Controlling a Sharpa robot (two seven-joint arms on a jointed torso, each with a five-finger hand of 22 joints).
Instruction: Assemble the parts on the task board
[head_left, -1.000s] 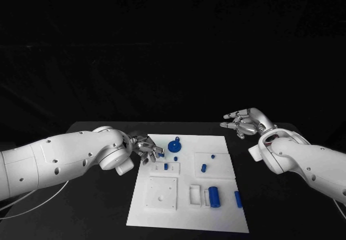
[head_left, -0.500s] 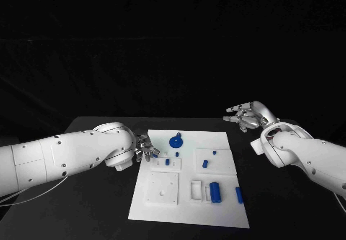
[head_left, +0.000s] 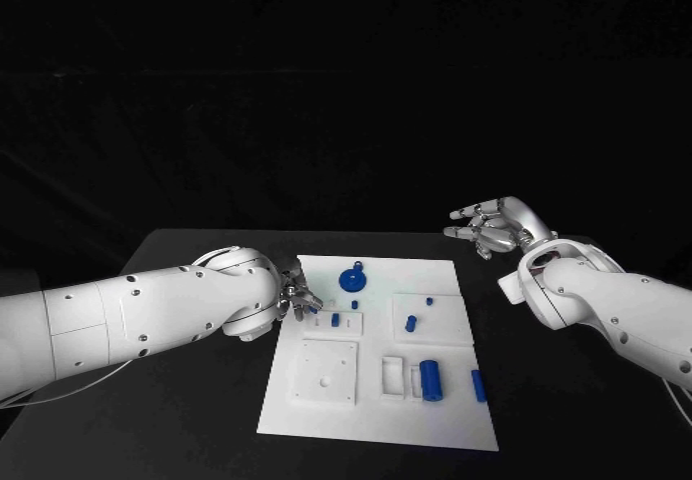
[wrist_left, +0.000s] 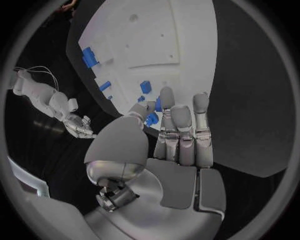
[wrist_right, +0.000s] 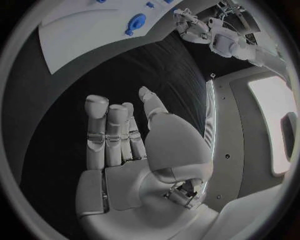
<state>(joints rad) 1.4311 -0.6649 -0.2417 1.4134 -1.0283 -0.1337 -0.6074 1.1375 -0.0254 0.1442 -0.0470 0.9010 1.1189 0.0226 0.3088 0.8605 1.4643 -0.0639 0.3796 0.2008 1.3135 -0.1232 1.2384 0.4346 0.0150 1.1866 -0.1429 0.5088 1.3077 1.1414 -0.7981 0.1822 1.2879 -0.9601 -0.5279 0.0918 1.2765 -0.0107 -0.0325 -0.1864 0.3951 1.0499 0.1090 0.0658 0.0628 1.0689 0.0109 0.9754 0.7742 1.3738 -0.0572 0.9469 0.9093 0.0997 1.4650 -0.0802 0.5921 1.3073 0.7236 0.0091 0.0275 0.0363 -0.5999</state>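
While the left hand (head_left: 296, 298) hangs over the left edge of the task board (head_left: 378, 425) with fingers closed on a small blue part, the right hand (head_left: 493, 227) floats spread and empty (well off past the far right corner). Blue parts (head_left: 430, 380) lie scattered on the board.

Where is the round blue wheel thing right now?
In the head view the blue wheel sits at the far end of the white board, left of middle, just beyond the left hand.
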